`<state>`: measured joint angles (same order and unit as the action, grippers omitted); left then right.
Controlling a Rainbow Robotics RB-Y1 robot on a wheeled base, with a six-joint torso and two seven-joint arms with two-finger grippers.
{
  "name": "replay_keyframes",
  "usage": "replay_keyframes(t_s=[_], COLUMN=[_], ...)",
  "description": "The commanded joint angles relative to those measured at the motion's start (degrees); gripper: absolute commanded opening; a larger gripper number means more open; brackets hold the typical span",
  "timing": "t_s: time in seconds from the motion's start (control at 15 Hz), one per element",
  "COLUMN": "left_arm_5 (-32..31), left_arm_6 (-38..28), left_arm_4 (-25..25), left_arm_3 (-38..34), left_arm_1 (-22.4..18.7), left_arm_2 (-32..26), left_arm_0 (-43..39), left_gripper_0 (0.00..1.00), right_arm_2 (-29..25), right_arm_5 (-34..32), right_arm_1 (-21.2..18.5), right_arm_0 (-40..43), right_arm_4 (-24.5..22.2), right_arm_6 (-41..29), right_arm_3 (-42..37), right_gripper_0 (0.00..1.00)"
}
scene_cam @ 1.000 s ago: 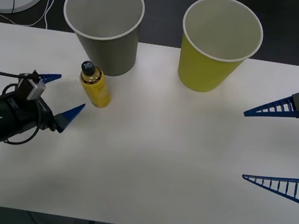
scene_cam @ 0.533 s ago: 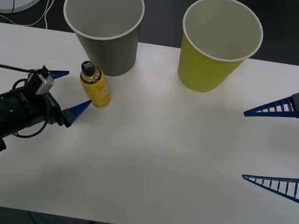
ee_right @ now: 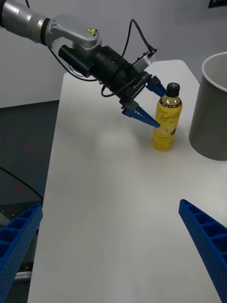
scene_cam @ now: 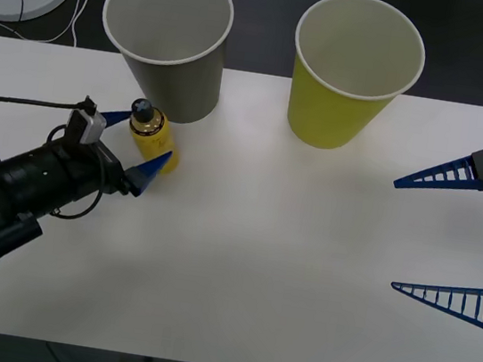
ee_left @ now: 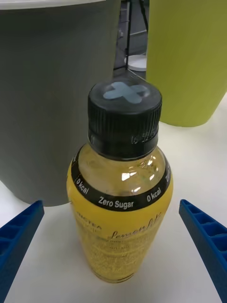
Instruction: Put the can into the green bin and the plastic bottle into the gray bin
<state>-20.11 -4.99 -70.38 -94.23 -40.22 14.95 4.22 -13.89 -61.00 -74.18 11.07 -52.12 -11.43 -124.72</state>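
- The table carries everything I need; on the front view the gray bin stands at about 11 o'clock and the green bin at about 1 o'clock, both upright and apart.
- My right tool waits at 3 o'clock, fingers spread wide, well away from the work.
- My left tool sits at 9 o'clock, fingers apart on either side of the plastic bottle, not yet clamped.
- The plastic bottle stands upright just in front of the gray bin.
- Risk, as I judge it: one fingertip reaching the bottle first could tip it over or push it against the gray bin.
- The left wrist view reveals the cap's cross mark and the label, while the right wrist view gives me the bottle's side profile.
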Motion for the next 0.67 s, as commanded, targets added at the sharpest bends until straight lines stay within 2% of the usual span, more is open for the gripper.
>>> replay_keyframes(t_s=[0.07,0.33,0.67], left_arm_5=[0.16,0.16,0.16], left_arm_6=[-0.20,-0.55,-1.25], left_arm_4=[-1.69,-4.24,-5.11], left_arm_3=[0.98,1.95,2.83], left_arm_1=[0.58,0.58,0.76], left_arm_2=[1.49,2.19,2.36], left_arm_0=[1.76,3.61,4.75], left_gripper_0=[1.00,1.00,1.00], right_arm_2=[0.00,0.00,0.00], right_arm_5=[0.00,0.00,0.00], right_arm_1=[0.00,0.00,0.00], right_arm_0=[0.00,0.00,0.00], right_arm_4=[0.00,0.00,0.00], right_arm_6=[0.00,0.00,0.00], right_arm_3=[0.00,0.00,0.00], right_gripper_0=[1.00,1.00,1.00])
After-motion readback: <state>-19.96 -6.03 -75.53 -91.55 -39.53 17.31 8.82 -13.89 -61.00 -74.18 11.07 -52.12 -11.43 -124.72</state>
